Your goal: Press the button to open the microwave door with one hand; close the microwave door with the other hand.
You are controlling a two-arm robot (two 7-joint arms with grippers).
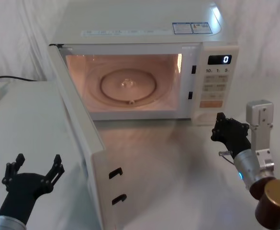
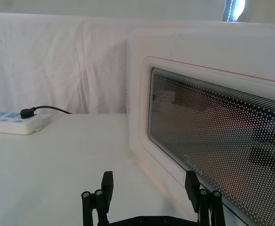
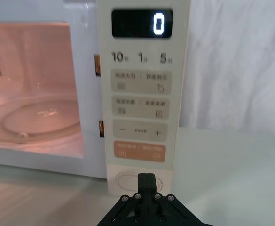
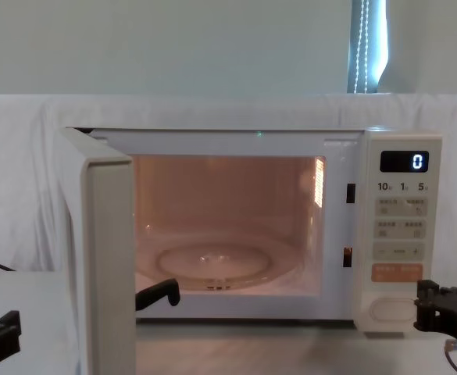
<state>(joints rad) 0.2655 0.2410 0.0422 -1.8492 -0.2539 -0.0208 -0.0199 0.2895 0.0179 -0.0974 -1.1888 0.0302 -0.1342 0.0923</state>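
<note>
The microwave door [image 1: 84, 143] stands swung wide open toward my left, and the lit cavity shows behind it. Its dark dotted glass window [image 2: 212, 127] faces my left gripper [image 1: 38, 163], which hangs open low on the door's outer side, a short way off it [image 2: 149, 183]. My right gripper [image 1: 221, 120] is shut, with its tip [image 3: 146, 179] just in front of the wide cream button [image 3: 125, 182] at the bottom of the control panel. I cannot tell whether it touches the button. From the chest, that gripper [image 4: 425, 301] sits right beside the button [image 4: 390, 310].
An orange key [image 3: 138, 151] sits above the button, and the display [image 3: 159, 23] reads 0. A glass turntable [image 1: 128, 85] lies inside the cavity. A white power strip [image 2: 15, 122] with a black plug rests at the table's far left. White cloth hangs behind.
</note>
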